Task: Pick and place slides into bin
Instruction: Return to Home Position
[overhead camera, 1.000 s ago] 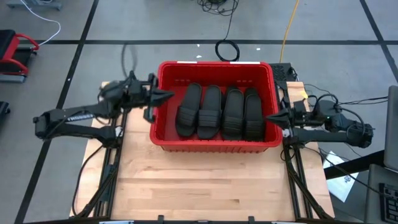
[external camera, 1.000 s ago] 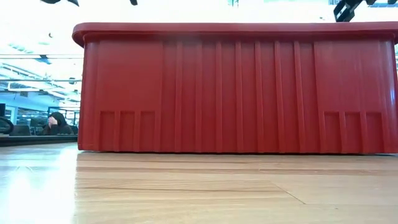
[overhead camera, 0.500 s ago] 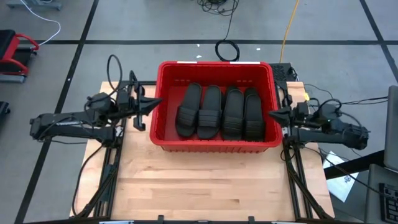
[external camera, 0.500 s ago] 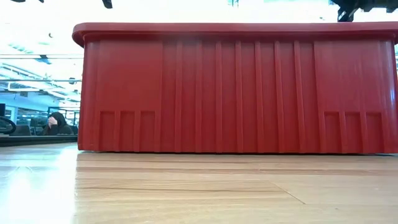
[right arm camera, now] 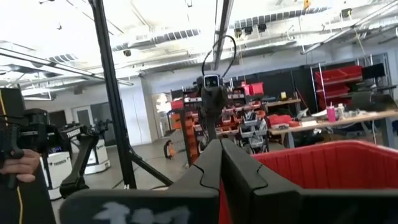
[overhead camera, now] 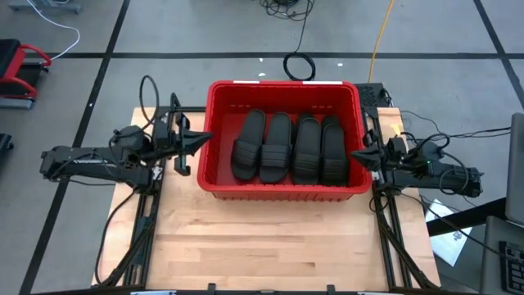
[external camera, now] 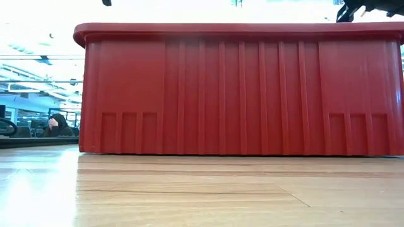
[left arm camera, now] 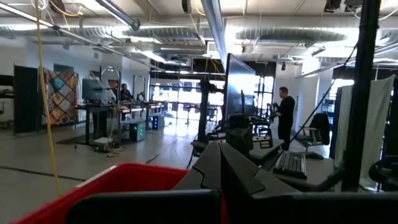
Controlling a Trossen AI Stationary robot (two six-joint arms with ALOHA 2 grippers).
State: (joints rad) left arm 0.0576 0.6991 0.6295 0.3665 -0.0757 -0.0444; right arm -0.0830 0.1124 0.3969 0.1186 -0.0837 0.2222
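The red bin [overhead camera: 216, 176] stands at the table's far middle and fills the low view [external camera: 240, 88]. Several black slides [overhead camera: 286, 147] lie side by side on its floor, straps up. My left gripper [overhead camera: 210, 138] is shut and holds nothing, hovering over the bin's left rim and pointing right; its closed fingers [left arm camera: 221, 163] show in the left wrist view. My right gripper [overhead camera: 354, 153] is shut and holds nothing, over the bin's right rim and pointing left; its closed fingers [right arm camera: 221, 158] show in the right wrist view.
Bare wooden table [overhead camera: 270, 238] stretches in front of the bin. Cables [overhead camera: 299, 65] lie on the floor beyond the table's far edge. A person [left arm camera: 286, 109] stands far off in the room, and a hand [right arm camera: 18, 163] shows at the right wrist view's edge.
My left gripper has drawn back from the bin's far left corner toward the table's left and near side, sinking a little. My right gripper has turned in place over the bin's right rim. Both stayed shut. The slides have not moved.
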